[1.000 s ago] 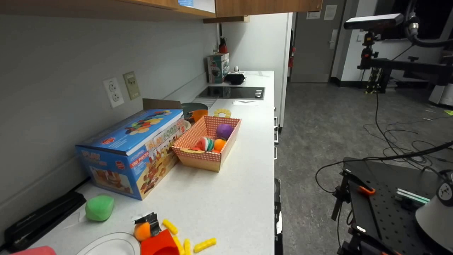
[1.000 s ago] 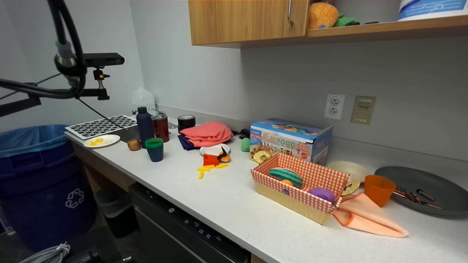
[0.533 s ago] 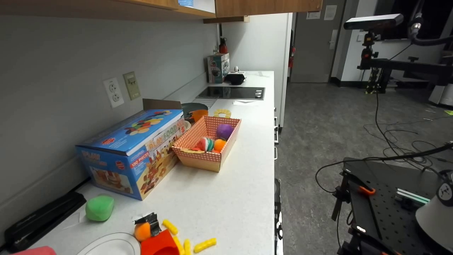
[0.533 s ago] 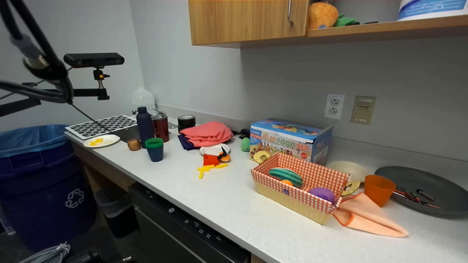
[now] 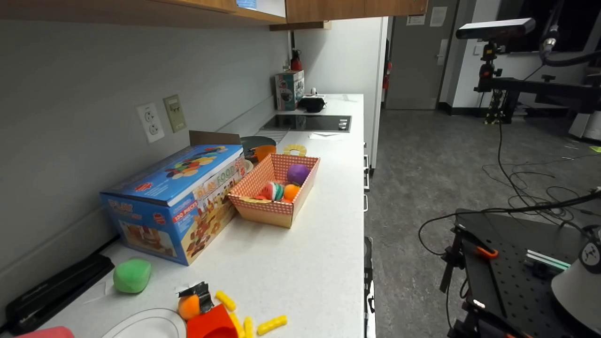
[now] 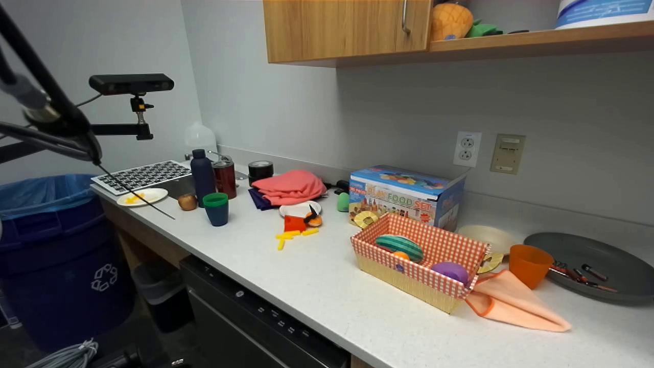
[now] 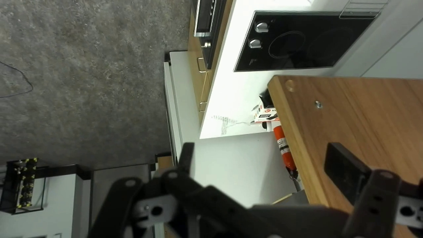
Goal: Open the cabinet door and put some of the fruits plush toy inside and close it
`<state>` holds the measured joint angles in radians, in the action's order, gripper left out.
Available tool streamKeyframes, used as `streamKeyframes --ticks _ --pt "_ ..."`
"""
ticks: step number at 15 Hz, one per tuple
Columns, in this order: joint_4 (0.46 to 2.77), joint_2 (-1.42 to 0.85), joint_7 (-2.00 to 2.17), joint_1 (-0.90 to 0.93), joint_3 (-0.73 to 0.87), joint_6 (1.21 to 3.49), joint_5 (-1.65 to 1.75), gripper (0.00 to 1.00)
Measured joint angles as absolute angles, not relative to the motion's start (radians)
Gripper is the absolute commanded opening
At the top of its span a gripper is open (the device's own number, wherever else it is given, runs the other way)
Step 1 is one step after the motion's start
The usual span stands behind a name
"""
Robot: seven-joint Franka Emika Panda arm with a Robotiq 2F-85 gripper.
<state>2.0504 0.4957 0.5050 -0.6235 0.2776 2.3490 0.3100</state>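
Black two-fingered gripper [image 7: 264, 163] is seen in the wrist view only, jaws spread wide, fully released. Right by it, the flat, plain tan wooden cabinet door [image 7: 380, 115] is shown w/ a small screw & a round dot near its corner; one edge is framed btwn the jaws, but whether it's being touched can't be told tbh. It's swung out from the tan wooden wall cabinet [image 6: 541, 45], & only its lower part is caught in an exterior view. In that cabinet an orange pineapple-shaped toy [image 6: 452, 21] can be spotted, w/ a white-and-blue tub [image 6: 605, 14] well apart from it.

Down on the white countertop [image 6: 317, 276], plush fruit toys [image 5: 298, 174] are kept in a red-and-white checked basket [image 6: 403, 271]: striped green watermelon [image 6: 398, 244], orange ball [image 5: 291, 192], purple ball [image 6: 449, 271]. Peach cloth [image 6: 516, 301] is bunched by the basket's end, orange plastic cup [image 6: 531, 266] just beside it, blue cardboard play-food box [image 6: 409, 194] right behind the basket.

Farther along, a red-orange toy [image 6: 294, 224] & yellow sticks [image 6: 287, 235] are left loose, then a dark blue plastic cup [image 6: 217, 216] w/ a green cup [image 6: 216, 204] nested in it. Way back in the wrist view, a black glass cooktop [image 7: 304, 43] & a red fire extinguisher [image 7: 289, 160] are visible, the latter partly hidden by the door.
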Motion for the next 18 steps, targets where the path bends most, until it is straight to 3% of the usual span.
streamKeyframes --ticks 18 --pt "1.882 0.282 1.005 -0.768 0.234 2.35 0.449 1.0"
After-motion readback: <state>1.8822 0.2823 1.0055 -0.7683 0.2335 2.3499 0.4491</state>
